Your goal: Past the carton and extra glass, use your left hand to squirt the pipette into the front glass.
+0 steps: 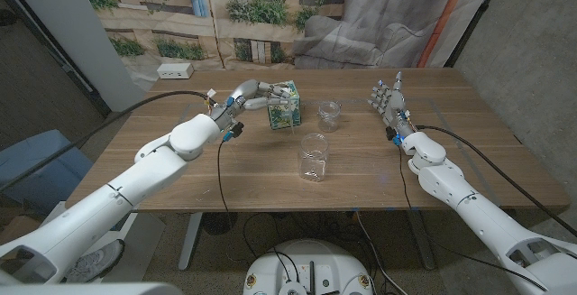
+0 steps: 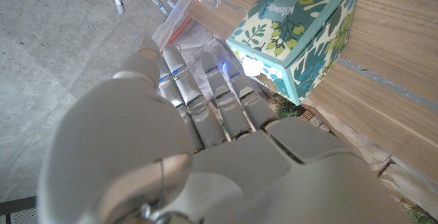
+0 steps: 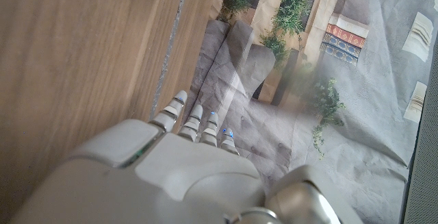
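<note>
Wooden table [image 1: 451, 164], left hand [image 1: 253, 95] at carton [image 1: 286, 106]

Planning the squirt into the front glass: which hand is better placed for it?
Left. The left hand is over the table by the tissue carton, on the same side as the front glass. The right hand stands apart near the far right, fingers up, holding nothing.

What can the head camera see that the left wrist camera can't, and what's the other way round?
The head view alone shows in full the front glass, the extra glass behind it, and the right hand standing open at the table's right side. The left wrist view alone shows the brand lettering on the carton's floral side up close. Both show the left hand reaching to the carton.
</note>
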